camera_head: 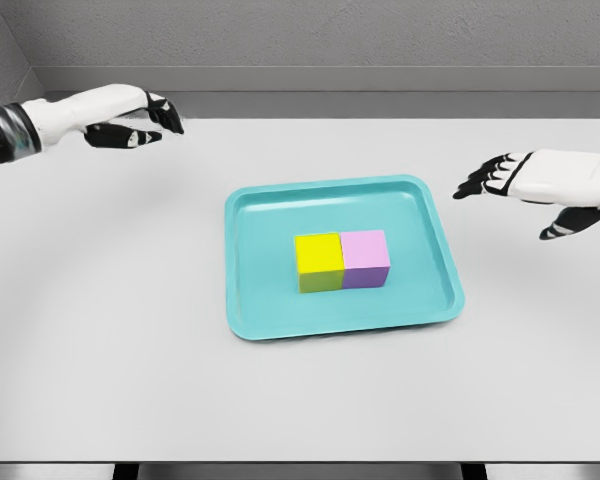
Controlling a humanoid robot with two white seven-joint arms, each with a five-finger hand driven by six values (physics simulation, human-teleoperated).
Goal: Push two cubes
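So there's a big white table (130,380) filling pretty much the whole view, with a grey wall behind it at 12 o'clock.

Sitting near the middle of the table is a teal tray (255,300), shallow, rounded corners, turned a little so its edges aren't square with the table edge.

Then the two arms. The left hand (130,118) comes in from about 10 o'clock, way out at the far left of the table, well apart from the tray. White shell, black fingers, and the fingers are loosely stretched out pointing toward 3 o'clock, holding nothing. The right hand (525,185) is over at 3 o'clock, off the tray's right edge and clear of it, fingers relaxed and spread pointing toward 9 o'clock, thumb hanging lower. Also empty. Can't tell whether either one is resting on the table or floating just above it.

Smallest stuff: the two cubes, both inside the tray, roughly at its centre. The yellow cube (319,254) is on the 9 o'clock side and the pink cube (365,250) is at 3 o'clock of it. They're pressed right up against each other, faces touching, lined up in a neat row. Both sit flat on the tray floor, not touching the rim.
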